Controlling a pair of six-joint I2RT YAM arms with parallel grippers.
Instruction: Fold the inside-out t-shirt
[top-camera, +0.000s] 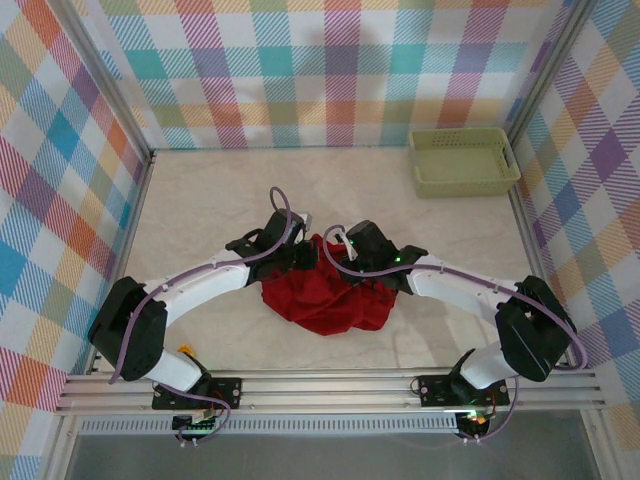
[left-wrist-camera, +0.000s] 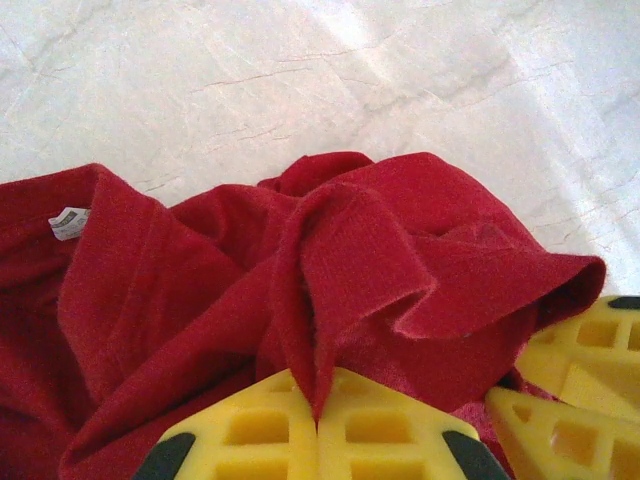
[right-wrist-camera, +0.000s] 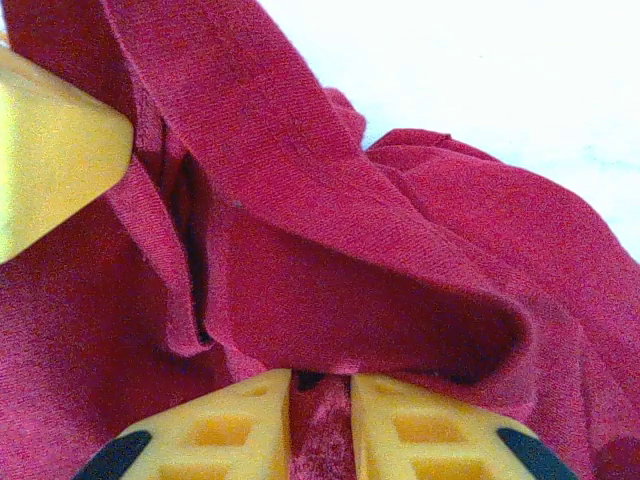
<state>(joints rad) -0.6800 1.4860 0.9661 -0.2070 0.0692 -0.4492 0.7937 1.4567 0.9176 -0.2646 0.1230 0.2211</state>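
The inside-out t-shirt (top-camera: 326, 296) lies as a crumpled deep-red heap in the middle of the table. Both grippers meet at its far edge. My left gripper (top-camera: 303, 253) is shut on a raised fold of the cloth; in the left wrist view the yellow jaws (left-wrist-camera: 320, 405) pinch that fold tight, and a white tag (left-wrist-camera: 68, 222) shows at the left. My right gripper (top-camera: 346, 256) sits close beside it. In the right wrist view its jaws (right-wrist-camera: 320, 425) stand narrowly apart with red cloth (right-wrist-camera: 400, 250) packed between them.
A pale green basket (top-camera: 463, 161) stands at the far right corner. Checked walls close off the left, back and right sides. Bare pale table (top-camera: 200, 190) lies around the heap.
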